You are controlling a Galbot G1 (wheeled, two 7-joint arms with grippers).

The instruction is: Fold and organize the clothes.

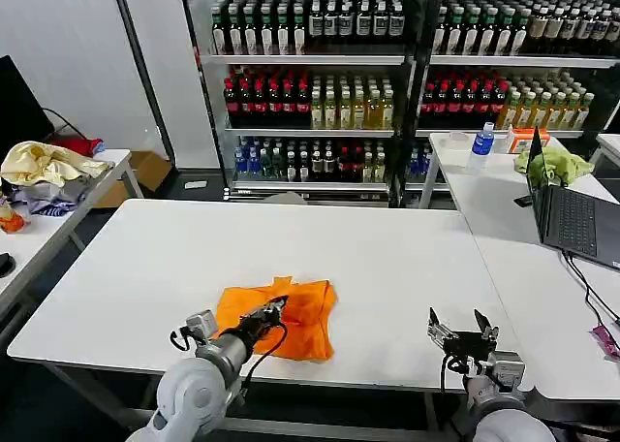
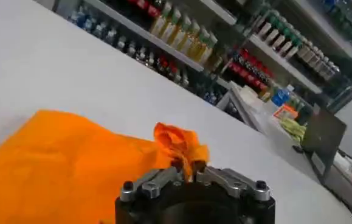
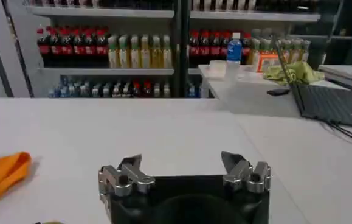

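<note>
Your bright orange cotton T-shirt [image 1: 291,316] lies bunched near the white surface's [image 1: 368,258] near edge, roughly folded, untidy. Your left tool [image 2: 188,168] pinches its raised corner; your right tool [image 1: 463,328] waits wide open, to the right.

My left gripper [image 1: 279,309] reaches forward toward one o'clock, fingers pinched together on the orange T-shirt [image 1: 305,318]. My right gripper [image 1: 463,322] hovers at five o'clock, fingers spread wide, pointing straight ahead.
</note>
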